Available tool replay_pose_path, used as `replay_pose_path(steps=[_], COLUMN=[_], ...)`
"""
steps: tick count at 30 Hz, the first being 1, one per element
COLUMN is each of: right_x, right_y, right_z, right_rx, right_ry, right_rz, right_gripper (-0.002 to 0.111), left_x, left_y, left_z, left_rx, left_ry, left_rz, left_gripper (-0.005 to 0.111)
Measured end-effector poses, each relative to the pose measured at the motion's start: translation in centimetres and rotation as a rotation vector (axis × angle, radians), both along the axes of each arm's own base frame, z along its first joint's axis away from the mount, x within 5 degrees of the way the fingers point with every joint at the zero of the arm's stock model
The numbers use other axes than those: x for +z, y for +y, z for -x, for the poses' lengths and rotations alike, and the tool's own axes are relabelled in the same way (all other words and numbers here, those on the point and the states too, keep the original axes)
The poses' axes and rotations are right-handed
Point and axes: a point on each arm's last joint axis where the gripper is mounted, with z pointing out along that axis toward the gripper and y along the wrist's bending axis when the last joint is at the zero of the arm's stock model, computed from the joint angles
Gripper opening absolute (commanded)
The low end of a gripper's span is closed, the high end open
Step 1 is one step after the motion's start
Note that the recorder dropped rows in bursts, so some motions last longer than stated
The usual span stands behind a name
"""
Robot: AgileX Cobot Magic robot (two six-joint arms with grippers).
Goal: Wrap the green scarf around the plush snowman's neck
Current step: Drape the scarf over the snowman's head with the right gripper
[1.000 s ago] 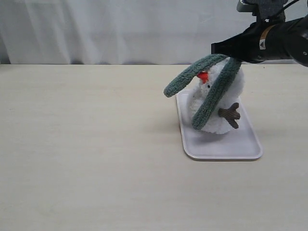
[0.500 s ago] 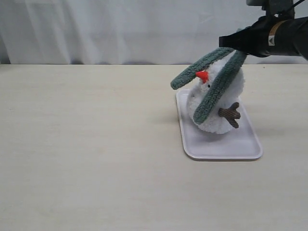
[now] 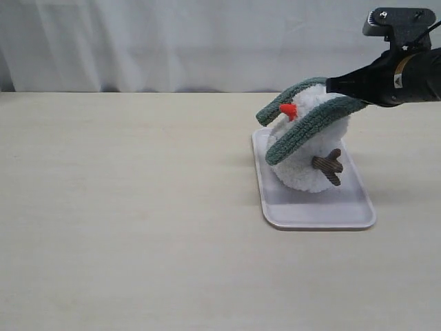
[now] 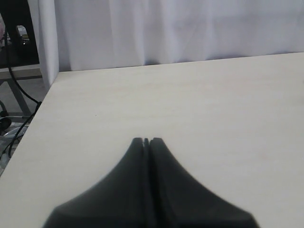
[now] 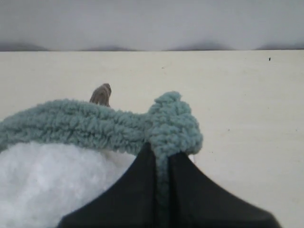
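Observation:
The plush snowman stands on a white tray, orange nose pointing left and a brown twig arm sticking out. The green scarf is folded over its head, one strip crossing the front of the body, the other passing behind the nose. My right gripper is shut on the scarf's fold just right of the head; the right wrist view shows the scarf pinched between the fingers above the white plush. My left gripper is shut on nothing, over bare table.
The pale wooden table runs left of the tray. A white curtain hangs behind it. In the left wrist view the table's edge and some cables show beyond it.
My right gripper has moved right and down with the scarf. The ends of the two hanging strips have moved slightly higher and now lie closer against the snowman's head and body.

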Motion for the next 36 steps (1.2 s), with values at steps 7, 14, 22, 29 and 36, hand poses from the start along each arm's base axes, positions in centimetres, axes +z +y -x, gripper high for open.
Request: replay_pose_path(steps=[7, 14, 22, 29, 36], right_x=[-0.9, -1.4, 1.5, 5.3, 6.6], right_y=[-0.3, -0.6, -0.4, 2.0, 5.8], right_z=[0.6, 0.7, 1.4, 3.1, 3.6], right_rx=[-0.005, -0.02, 0.005, 0.093, 0.246], right_ry=[0.055, 0.096, -0.014, -0.146, -0.222], right_rz=[0.042, 0.071, 0.043, 0.011, 0.011], right_gripper=[0.004, 0.004, 0.004, 0.004, 0.004], left_x=[0.0, 0.0, 0.0, 0.0, 0.0], left_y=[0.0, 0.0, 0.0, 0.0, 0.0], left_z=[0.0, 0.0, 0.0, 0.0, 0.0], left_rx=[0.0, 0.0, 0.0, 0.0, 0.0], left_ry=[0.002, 0.002, 0.002, 0.002, 0.002], left_rz=[0.0, 0.0, 0.0, 0.0, 0.0], left_gripper=[0.0, 0.0, 0.0, 0.0, 0.0])
